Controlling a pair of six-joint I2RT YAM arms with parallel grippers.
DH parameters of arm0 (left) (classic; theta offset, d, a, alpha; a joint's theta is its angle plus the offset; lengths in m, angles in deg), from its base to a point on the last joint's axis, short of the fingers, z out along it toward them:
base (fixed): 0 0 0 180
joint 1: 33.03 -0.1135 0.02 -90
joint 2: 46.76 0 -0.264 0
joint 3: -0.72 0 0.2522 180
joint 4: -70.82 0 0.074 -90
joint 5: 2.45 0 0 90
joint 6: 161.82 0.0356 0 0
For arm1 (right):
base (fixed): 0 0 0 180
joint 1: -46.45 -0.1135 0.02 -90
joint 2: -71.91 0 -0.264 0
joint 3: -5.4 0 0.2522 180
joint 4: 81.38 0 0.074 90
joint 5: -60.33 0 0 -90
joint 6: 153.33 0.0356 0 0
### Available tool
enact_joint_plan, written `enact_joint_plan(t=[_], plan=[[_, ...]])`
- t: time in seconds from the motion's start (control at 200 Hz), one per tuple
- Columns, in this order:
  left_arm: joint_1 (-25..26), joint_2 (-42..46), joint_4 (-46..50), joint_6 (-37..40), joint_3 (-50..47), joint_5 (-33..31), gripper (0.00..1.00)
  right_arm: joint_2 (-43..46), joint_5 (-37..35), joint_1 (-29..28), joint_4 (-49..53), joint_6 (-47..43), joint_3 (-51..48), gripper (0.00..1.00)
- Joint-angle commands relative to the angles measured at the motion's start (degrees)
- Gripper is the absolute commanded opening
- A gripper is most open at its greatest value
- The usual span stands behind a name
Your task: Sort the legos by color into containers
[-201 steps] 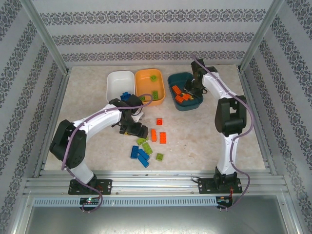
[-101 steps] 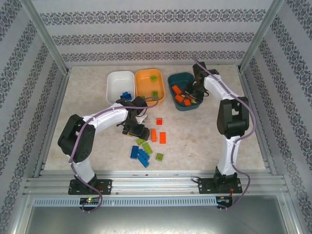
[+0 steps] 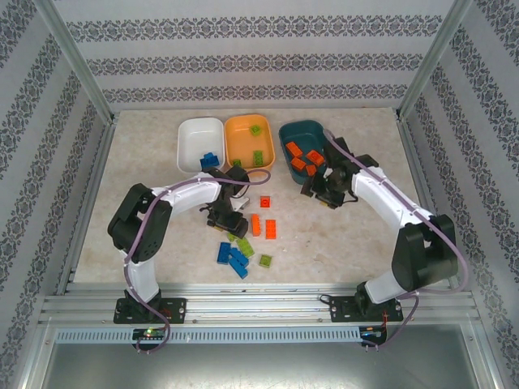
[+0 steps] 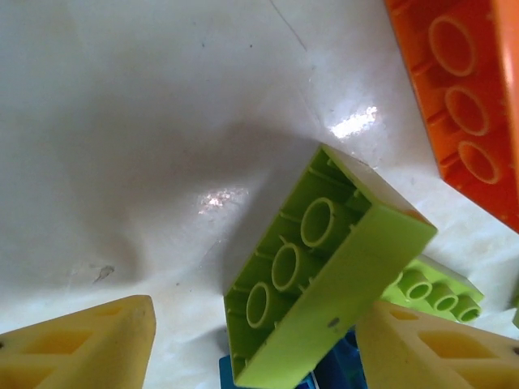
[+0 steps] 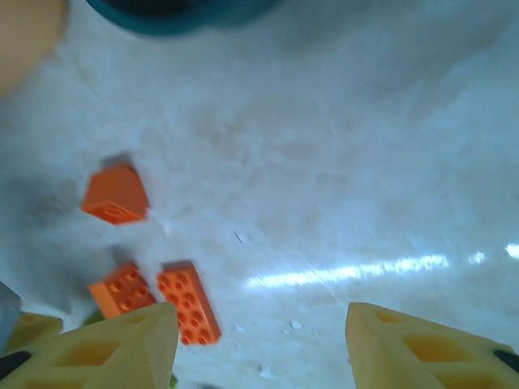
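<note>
Loose legos lie mid-table: three orange ones, a blue cluster and lime green ones. My left gripper is down among them. In the left wrist view it stands open around a tipped lime green brick, which is close to the right finger and apart from the left one. My right gripper hovers just in front of the teal container; it is open with bare table between its fingers. The white container holds blue bricks, the orange container green ones, the teal one orange ones.
In the right wrist view, orange bricks lie left of the jaws and the teal tub's edge is at the top. An orange brick, a second green brick and a blue one crowd the left gripper.
My right arm has pulled back out of the teal container to the table in front of it, with its jaws opened. The left gripper's jaws have narrowed around the green brick.
</note>
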Motion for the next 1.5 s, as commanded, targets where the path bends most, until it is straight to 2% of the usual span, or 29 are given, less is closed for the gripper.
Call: enact_joint_plan(t=[0.0, 0.375, 0.63, 0.819, 1.034, 1.169, 1.314, 1.494], plan=[[0.7, -1.7, -0.9, 2.7, 1.6, 0.5, 0.60, 4.4, -2.3, -1.4, 0.7, 2.7, -1.9, 0.57], [0.7, -2.2, -1.3, 3.8, 1.6, 1.3, 0.29, 11.7, -5.2, -3.4, 2.3, 6.6, -7.1, 0.57], [-0.1, 1.7, -0.5, 1.7, 1.7, 1.1, 0.28, 11.3, -5.1, -3.9, 1.6, 7.1, -8.3, 0.57], [-3.0, 6.3, -0.8, -3.9, 4.2, 2.2, 0.28, 9.7, -3.3, -6.6, -2.2, 9.7, -11.6, 0.57], [-8.9, 8.8, -6.5, -16.8, 7.4, 11.2, 0.28, 2.5, 0.3, -12.3, -4.2, 8.6, -13.7, 0.58], [-13.3, 8.9, -15.5, -28.1, 7.2, 18.4, 0.28, -2.7, -1.7, -17.6, -1.6, 5.2, -10.1, 0.59], [-15.9, 5.6, -26.1, -37.8, 9.0, 22.6, 0.28, -6.1, -1.7, -21.7, -2.0, 4.3, -8.3, 0.59], [-16.3, -4.6, -24.8, -39.0, 21.2, 22.8, 0.28, -6.3, -2.4, -24.4, -2.2, 4.6, -8.1, 0.60]])
